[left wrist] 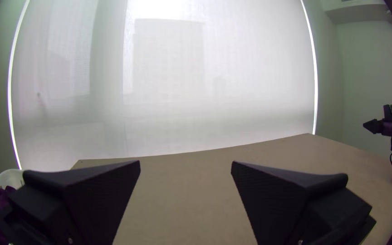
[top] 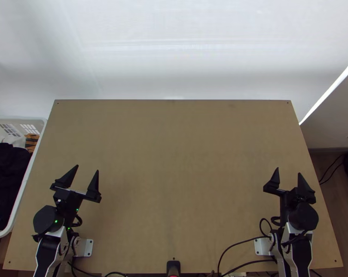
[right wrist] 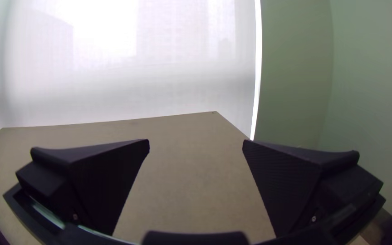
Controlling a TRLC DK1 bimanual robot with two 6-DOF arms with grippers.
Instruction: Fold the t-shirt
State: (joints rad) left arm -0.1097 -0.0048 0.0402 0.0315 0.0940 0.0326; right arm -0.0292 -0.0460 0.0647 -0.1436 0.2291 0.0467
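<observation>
The black, flat-fingered left gripper (top: 87, 168) is gaping wide, holding nothing; on its outer side dark, bunched cloth (top: 6, 168), possibly including the t-shirt, is lying in a white plastic basket (top: 16, 120). Across the light wooden table (top: 174, 161), the matching right gripper (top: 289, 171) is gaping empty, so all folding is presumably awaiting a start; no readable lettering is showing.

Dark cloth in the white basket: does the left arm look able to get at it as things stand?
Probably yes: its open tool is empty and the dark cloth uncovered, though the basket's rim must be cleared.
</observation>
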